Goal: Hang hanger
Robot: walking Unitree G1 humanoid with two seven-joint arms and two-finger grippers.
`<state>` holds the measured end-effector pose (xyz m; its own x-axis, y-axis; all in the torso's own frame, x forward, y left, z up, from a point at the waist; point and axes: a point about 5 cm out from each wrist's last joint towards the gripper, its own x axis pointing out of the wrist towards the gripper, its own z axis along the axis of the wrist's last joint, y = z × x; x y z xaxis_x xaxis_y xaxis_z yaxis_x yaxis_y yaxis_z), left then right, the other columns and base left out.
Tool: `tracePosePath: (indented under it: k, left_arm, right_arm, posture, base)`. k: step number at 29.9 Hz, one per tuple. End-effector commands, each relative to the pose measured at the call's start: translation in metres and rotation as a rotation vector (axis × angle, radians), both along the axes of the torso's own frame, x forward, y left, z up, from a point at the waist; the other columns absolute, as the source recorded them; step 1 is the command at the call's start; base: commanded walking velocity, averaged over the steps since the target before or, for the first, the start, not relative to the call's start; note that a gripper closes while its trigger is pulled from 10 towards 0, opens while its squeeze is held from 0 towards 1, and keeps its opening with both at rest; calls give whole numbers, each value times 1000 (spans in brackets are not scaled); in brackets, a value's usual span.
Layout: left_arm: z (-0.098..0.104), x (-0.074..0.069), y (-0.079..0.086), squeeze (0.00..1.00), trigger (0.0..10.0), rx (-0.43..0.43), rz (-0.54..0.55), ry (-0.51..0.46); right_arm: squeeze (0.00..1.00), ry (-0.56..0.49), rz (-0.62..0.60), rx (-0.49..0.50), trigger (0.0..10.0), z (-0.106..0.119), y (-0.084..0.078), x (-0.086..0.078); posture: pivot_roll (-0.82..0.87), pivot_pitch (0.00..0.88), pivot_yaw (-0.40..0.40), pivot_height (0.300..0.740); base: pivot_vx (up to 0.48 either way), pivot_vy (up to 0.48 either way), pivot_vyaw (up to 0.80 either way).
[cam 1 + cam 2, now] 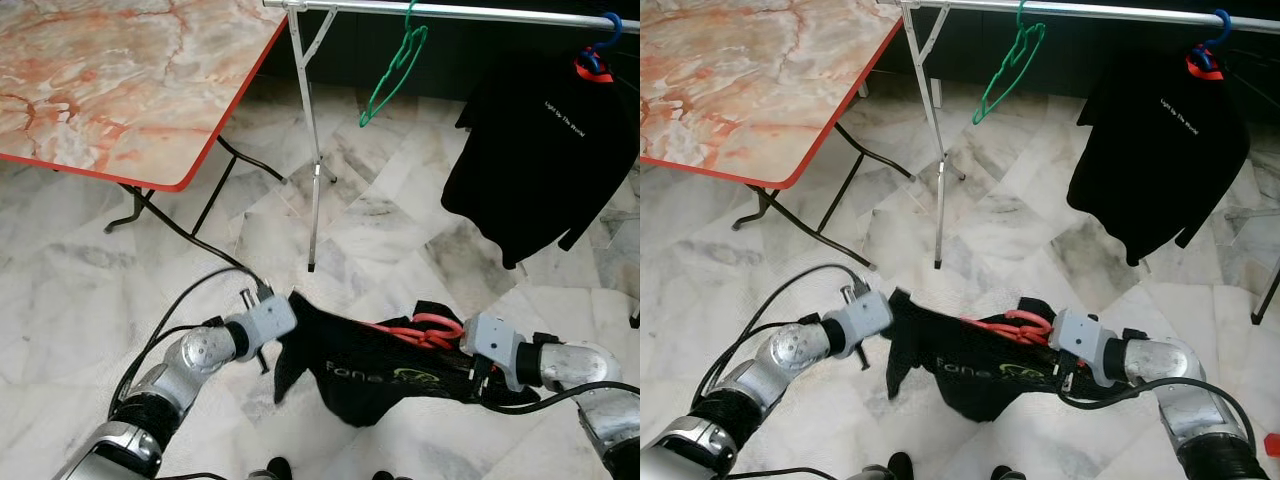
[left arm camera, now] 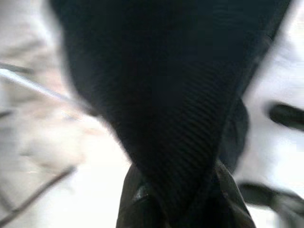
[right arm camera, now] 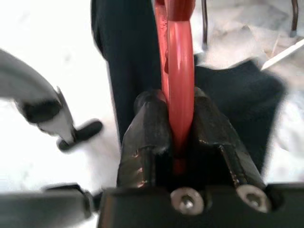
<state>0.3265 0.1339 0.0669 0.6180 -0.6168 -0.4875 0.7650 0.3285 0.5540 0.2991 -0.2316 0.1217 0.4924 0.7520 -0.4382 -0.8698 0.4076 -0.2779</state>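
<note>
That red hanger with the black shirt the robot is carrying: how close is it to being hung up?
Done: a black shirt and an empty green hanger already hang on the rail.
In hand: the right gripper is clamped on the red hanger, and the left gripper pinches the black garment draped on it, held low over the floor.
Left: raise it and hook it over the rail.
</note>
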Motion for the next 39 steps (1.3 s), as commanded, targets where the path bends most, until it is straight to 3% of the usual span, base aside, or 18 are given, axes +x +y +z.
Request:
tracePosePath:
  k: [1,5,9,11,12,13,16,18,20,21,23,29,31,34,37,39]
  left_arm:
    - [-24,-20,7,110,0,50,-75,121]
    - [-30,-30,-1,106,0,12,-146,179]
    - [-27,-33,-12,98,0,-59,-185,203]
    - [-19,-29,-18,98,0,-126,-192,205]
    - [-13,-27,-21,102,0,-170,-198,210]
    - [-13,-27,-21,102,0,-170,-198,210]
    - [-4,-24,-27,98,0,-224,-226,219]
    - [8,-19,-32,102,0,-308,-234,217]
    - [10,-18,-32,102,0,-325,-234,216]
    - [12,-17,-33,102,0,-354,-232,221]
    - [13,-17,-35,106,0,-378,-230,227]
    - [14,-18,-36,102,0,-389,-236,236]
    - [18,-21,-38,98,0,-435,-267,276]
    - [19,-24,-37,106,0,-432,-292,307]
    - [12,-39,-30,106,0,-337,-391,448]
    - [9,-43,-28,106,0,-309,-412,482]
  right_arm:
    - [0,45,18,61,0,10,-10,-8]
    - [0,84,48,92,0,13,-10,-12]
    - [0,22,-31,94,0,15,-11,-2]
    - [0,-27,-71,145,0,17,-6,4]
    - [0,-76,-121,218,0,21,0,9]
    - [0,-76,-121,218,0,21,0,9]
    - [0,-82,-174,397,0,24,12,14]
    - [0,-64,-248,616,0,22,26,18]
    - [0,-57,-274,674,0,21,29,20]
    - [0,-60,-363,805,0,18,33,25]
    - [0,-38,-462,956,0,14,36,31]
    - [0,-38,-516,1017,0,11,38,33]
    - [0,-35,-637,1013,0,-2,40,38]
    - [0,-49,-715,991,0,-6,33,40]
    - [0,-69,-974,1124,0,-7,4,45]
    - [0,-71,-1033,1173,0,-7,-3,45]
  posture:
    - [-50,294,65,740]
    - [-51,296,66,740]
    - [-54,296,65,740]
    - [-53,296,64,740]
    - [-53,294,64,740]
    - [-53,294,64,740]
    - [-45,293,65,740]
    - [-42,292,67,740]
    - [-42,292,67,740]
    - [-44,291,64,740]
    - [-43,290,66,740]
    - [-39,290,68,740]
    - [-33,288,66,740]
    - [-32,285,60,740]
    - [-28,285,58,740]
    - [-28,285,58,740]
  base:
    - [0,0,0]
    - [0,0,0]
    - [0,0,0]
    - [0,0,0]
    - [0,0,0]
    - [0,0,0]
    - [0,0,0]
    - [0,0,0]
    - [0,0,0]
    - [0,0,0]
    - [0,0,0]
    - [0,0,0]
    - [0,0,0]
    - [0,0,0]
    - [0,0,0]
    - [0,0,0]
